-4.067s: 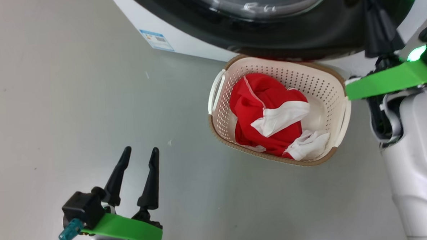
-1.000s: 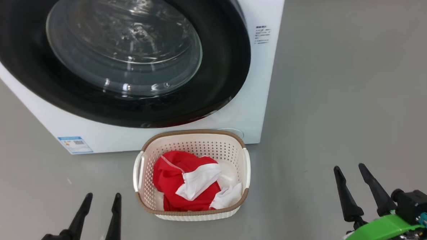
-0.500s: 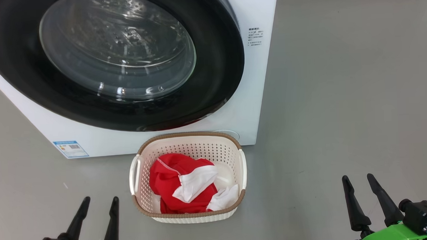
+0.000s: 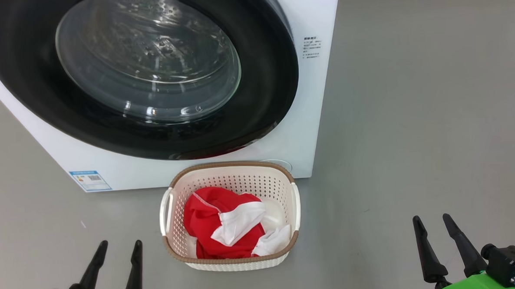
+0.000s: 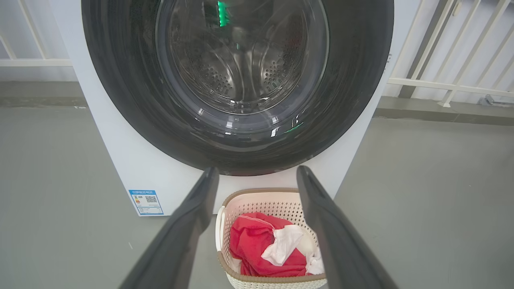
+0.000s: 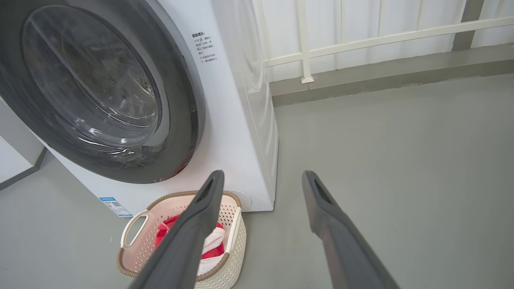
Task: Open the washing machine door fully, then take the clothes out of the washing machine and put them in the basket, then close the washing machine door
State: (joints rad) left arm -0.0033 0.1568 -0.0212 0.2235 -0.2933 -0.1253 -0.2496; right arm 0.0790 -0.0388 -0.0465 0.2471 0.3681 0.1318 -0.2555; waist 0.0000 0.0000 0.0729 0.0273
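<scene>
The white washing machine (image 4: pixel 308 116) stands ahead with its black-rimmed washing machine door (image 4: pixel 256 114) lying flush against the front. The cream basket (image 4: pixel 280 178) sits on the floor just before it, holding the red and white clothes (image 4: pixel 208 220). My left gripper (image 4: pixel 118 248) is open at the lower left, well short of the basket. My right gripper (image 4: pixel 432 221) is open at the lower right, over bare floor. In the left wrist view the door (image 5: pixel 353 80), basket (image 5: pixel 257 198) and clothes (image 5: pixel 249 245) show between the open fingers (image 5: pixel 321 224). The right wrist view shows the basket (image 6: pixel 132 224).
Grey floor (image 4: pixel 412 111) spreads to the right of the machine. A small blue label (image 4: pixel 89 180) is on the machine's lower left front. White railings (image 6: pixel 361 40) and a low kerb run behind the machine.
Compared with several seconds ago, the right gripper has come away from the door down to the lower right. Over the last second the camera shifted slightly; both grippers stay low and open.
</scene>
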